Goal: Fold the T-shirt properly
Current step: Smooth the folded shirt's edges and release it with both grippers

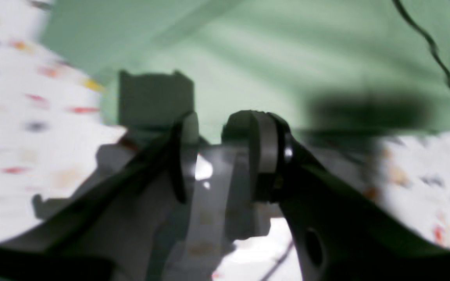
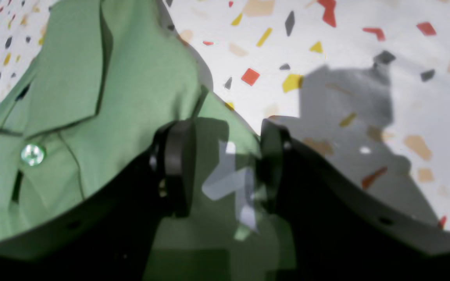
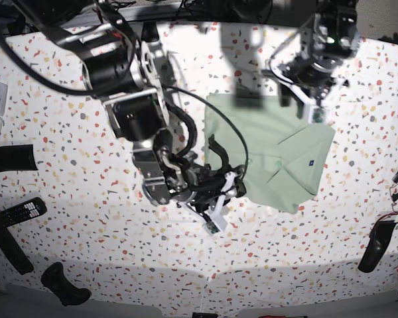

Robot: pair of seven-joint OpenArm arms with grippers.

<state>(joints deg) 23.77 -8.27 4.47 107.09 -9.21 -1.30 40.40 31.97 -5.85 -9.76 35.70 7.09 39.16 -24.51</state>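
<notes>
The pale green T-shirt (image 3: pixel 278 156) lies folded into a compact shape right of the table's centre, with a tiny dark label (image 3: pixel 310 161) showing. My right gripper (image 3: pixel 224 191) is low at the shirt's lower left edge. In the right wrist view it (image 2: pixel 225 164) is open, its jaws straddling the T-shirt (image 2: pixel 131 78) edge beside the collar (image 2: pixel 72 70) and a button (image 2: pixel 33 154). My left gripper (image 3: pixel 306 106) hovers over the shirt's upper right part. In the blurred left wrist view it (image 1: pixel 223 144) is open, with the T-shirt (image 1: pixel 248 58) just ahead.
The table (image 3: pixel 86 252) has a speckled terrazzo top. A remote control (image 3: pixel 16 212) and black objects (image 3: pixel 10 159) lie at the left, another black item (image 3: pixel 63 285) at the front left, one (image 3: pixel 375 245) at the right. A thin black cable (image 1: pixel 432 50) crosses the shirt.
</notes>
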